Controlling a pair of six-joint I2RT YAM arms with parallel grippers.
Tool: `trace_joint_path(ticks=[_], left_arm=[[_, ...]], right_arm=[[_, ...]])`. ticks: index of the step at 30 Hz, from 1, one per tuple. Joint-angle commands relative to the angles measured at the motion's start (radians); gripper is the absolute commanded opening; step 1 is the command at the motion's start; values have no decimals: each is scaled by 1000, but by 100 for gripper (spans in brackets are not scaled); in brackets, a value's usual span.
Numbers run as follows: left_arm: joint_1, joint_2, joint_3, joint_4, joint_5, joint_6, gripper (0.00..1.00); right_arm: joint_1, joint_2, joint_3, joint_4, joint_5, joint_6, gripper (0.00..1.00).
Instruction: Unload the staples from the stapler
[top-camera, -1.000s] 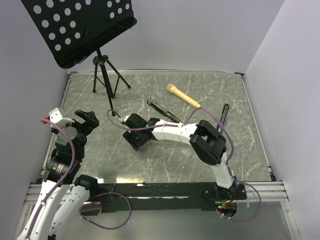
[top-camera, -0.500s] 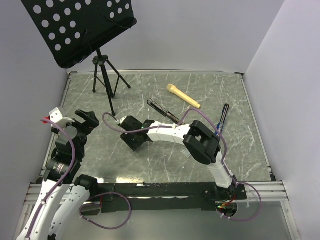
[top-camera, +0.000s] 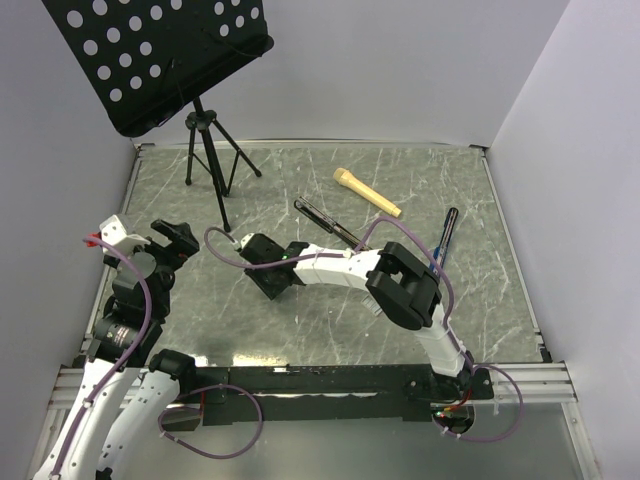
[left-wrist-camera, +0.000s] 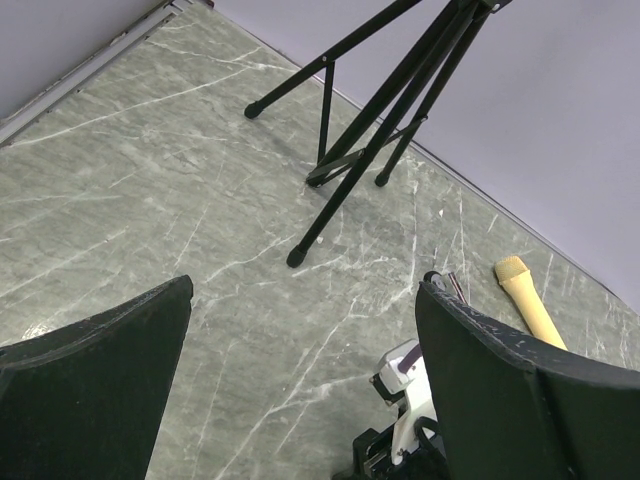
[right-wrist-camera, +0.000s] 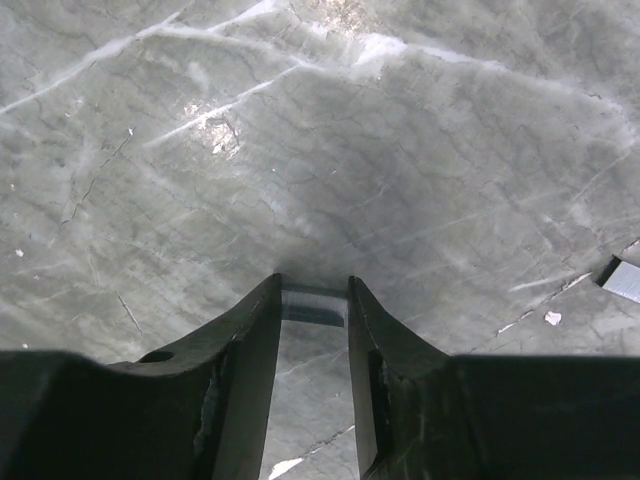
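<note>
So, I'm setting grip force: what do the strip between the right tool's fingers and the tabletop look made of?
The strip looks like metal: pale silvery-grey with a dull sheen, though it is small. The tabletop looks like polished stone or stone-print laminate: grey-green, white veins, glare patches; which one, I cannot tell.

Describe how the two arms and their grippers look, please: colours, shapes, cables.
The left arm and right arm have white shells with bulky black joints. A purple cable loops along each. The left gripper and right gripper have broad matte black fingers, scuffed pale at the edges.
</note>
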Motion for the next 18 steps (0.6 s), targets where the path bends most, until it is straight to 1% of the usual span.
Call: trace_joint_path(ticks=[1, 8, 13, 18], left_arm=[[3, 0, -3, 33, -18, -4, 97], [2, -2, -4, 36, -13, -4, 97], [3, -2, -6, 34, -12, -2, 98], [3, -2, -4, 33, -12, -4, 98]], right_arm=[[20, -39, -7, -32, 9, 22, 36], [22, -114, -57, -21, 3, 26, 36], [9, -208, -131, -13, 31, -13, 36], [-50, -355, -315, 19, 28, -105, 35]])
